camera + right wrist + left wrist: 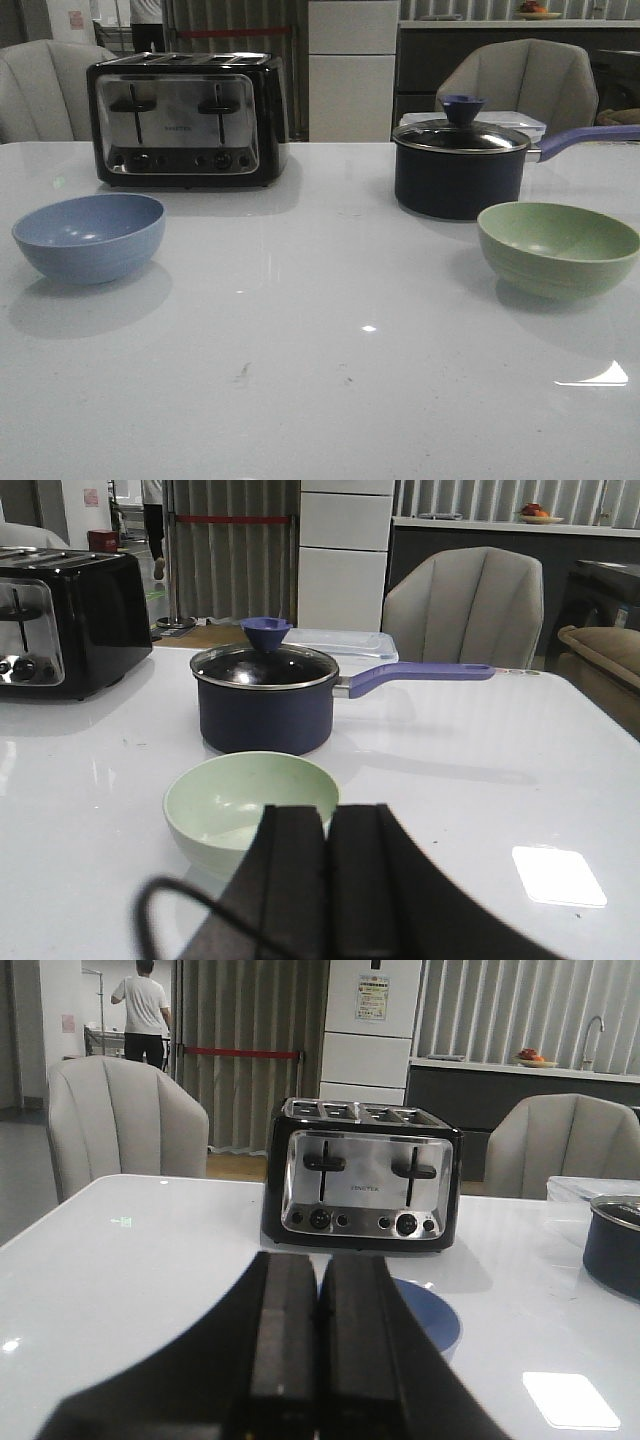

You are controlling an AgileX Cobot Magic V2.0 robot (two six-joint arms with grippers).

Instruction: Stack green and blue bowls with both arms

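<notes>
Bare white tabletop (320,400) nearest; blue bowl (89,236) sits left, green bowl (558,248) right, well apart, both empty and upright. Left gripper (318,1360) and right gripper (330,880) each hang behind their bowl, fingers slightly apart. Judgement: spread fingers first, pinch a rim. Lidded navy saucepan (460,166): contents hidden.

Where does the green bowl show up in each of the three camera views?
Front view: the green bowl sits at the right edge of the table, just in front of the saucepan.
Left wrist view: not in it.
Right wrist view: low in the middle, just past the slightly open right gripper, in front of the saucepan.
Shared landmark: the toaster, in all three views.
</notes>
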